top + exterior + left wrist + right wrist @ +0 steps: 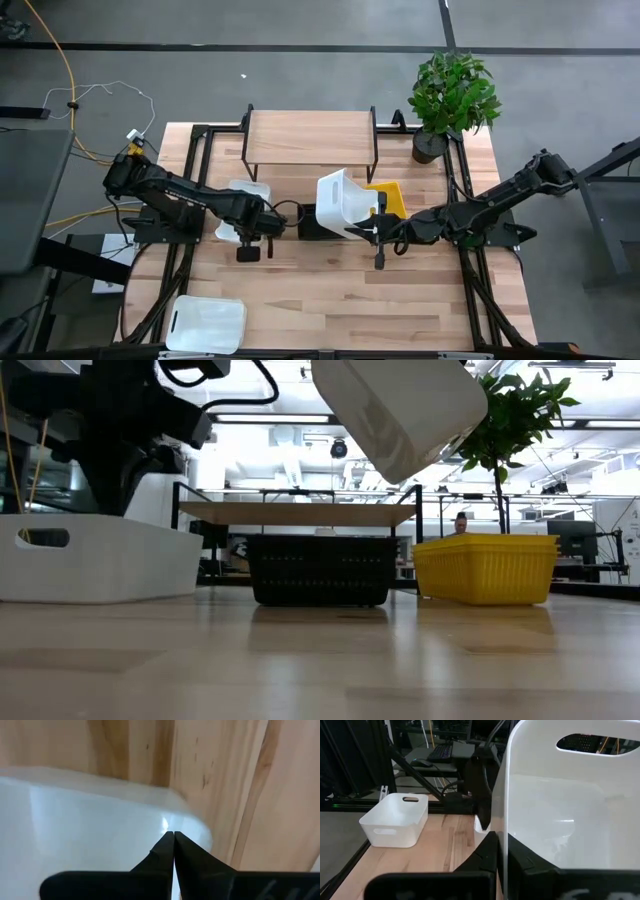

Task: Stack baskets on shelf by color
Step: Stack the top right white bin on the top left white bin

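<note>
My right gripper [378,232] [502,842] is shut on a white basket [343,205] [400,405], which hangs steeply tilted in the air over a black mesh basket [308,224] [320,568]. A yellow mesh basket [391,195] [487,567] stands on the table beside the black one. My left gripper [248,240] [173,836] is shut over the corner of a second white basket [243,203] [95,555], whose bottom rests on the table. A third white basket [207,323] [395,819] sits at the near left corner. The wooden shelf [310,138] [300,513] stands behind, its top bare. My right gripper pinches a side wall [507,810] of the white basket at its rim, one finger inside the basket and one outside. The fingers come level from the table's right. The basket is lifted clear and tilted steeply. My left gripper: I cannot tell whether its shut tips touch the white basket below.
A potted plant [450,95] [515,420] stands at the far right corner beside the shelf. Bare wooden tabletop [400,300] stretches along the near side. Black frame rails run along both table sides.
</note>
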`<action>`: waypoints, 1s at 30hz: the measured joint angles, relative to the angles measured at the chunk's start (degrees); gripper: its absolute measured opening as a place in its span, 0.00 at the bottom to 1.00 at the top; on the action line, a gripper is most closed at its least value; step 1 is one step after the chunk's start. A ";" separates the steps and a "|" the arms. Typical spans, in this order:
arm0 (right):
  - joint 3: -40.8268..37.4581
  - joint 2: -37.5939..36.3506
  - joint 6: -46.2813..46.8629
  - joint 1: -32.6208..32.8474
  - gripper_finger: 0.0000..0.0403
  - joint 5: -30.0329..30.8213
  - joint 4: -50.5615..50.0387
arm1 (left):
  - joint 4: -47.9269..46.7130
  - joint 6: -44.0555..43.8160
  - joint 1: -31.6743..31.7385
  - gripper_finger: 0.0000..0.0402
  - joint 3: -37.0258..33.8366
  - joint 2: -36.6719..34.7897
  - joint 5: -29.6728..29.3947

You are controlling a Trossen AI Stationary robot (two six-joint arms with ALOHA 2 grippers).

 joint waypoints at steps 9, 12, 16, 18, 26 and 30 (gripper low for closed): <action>0.01 -0.04 0.90 0.00 0.00 0.22 -5.90 | -9.50 0.25 -2.49 0.00 14.13 -2.01 -10.13; 1.52 0.33 1.15 0.21 0.00 2.82 -13.09 | -6.98 1.67 -4.26 0.00 18.44 -3.56 -15.31; 5.39 3.51 2.10 1.13 0.00 9.32 -21.48 | -1.33 1.90 -6.03 0.00 21.39 -4.57 -23.55; 7.61 5.70 2.05 1.27 0.00 12.19 -25.36 | 1.74 1.88 -6.09 0.00 21.86 -4.56 -26.30; 15.41 13.10 1.97 1.19 0.00 21.14 -37.20 | 11.36 0.08 -3.89 0.09 22.08 -3.93 -30.44; 16.95 14.98 1.88 1.23 0.00 21.09 -38.56 | 15.84 -3.34 -0.78 0.25 22.09 -3.93 -29.90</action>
